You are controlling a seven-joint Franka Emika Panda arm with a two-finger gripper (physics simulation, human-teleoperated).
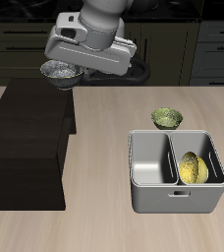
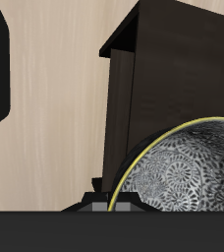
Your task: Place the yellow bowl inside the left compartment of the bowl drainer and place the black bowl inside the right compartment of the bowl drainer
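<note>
Black bowl [image 1: 60, 71] in raised gripper [image 1: 63, 65]

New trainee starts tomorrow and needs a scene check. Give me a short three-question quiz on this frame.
1. True or false: the yellow bowl lies in one well of the bowl drainer.
2. What does the gripper hold? A) the yellow bowl B) the black bowl C) nothing
3. Name the bowl standing on the table just behind the drainer.

Key: 1 true; 2 B; 3 the olive-green bowl.
</note>
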